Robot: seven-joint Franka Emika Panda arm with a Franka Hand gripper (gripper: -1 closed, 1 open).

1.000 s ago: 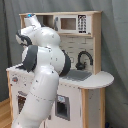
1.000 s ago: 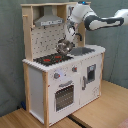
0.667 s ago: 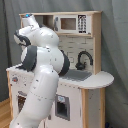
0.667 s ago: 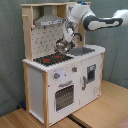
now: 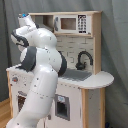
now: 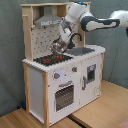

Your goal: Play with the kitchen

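The kitchen (image 6: 60,75) is a tall toy of white and light wood, seen in both exterior views. In the second exterior view its black stovetop (image 6: 52,59) with red burners sits left of the grey sink (image 6: 82,51) and the black faucet (image 6: 75,37). My gripper (image 6: 59,47) hangs just above the back of the stovetop, below the hood (image 6: 47,21), with a small shiny grey object at its tip. In the first exterior view the arm (image 5: 42,75) hides the stovetop and gripper, while the microwave (image 5: 74,23), faucet (image 5: 84,59) and sink (image 5: 75,75) show.
The oven door (image 6: 64,95) and a cupboard door (image 6: 91,76) on the front are closed. The tile-patterned back (image 6: 47,40) stands close behind the gripper. A grey curtain (image 6: 12,50) hangs behind, over a wooden floor (image 6: 100,107).
The gripper has drifted slightly to the second exterior view's left over the stovetop. The arm's upper links shifted a little in the first exterior view.
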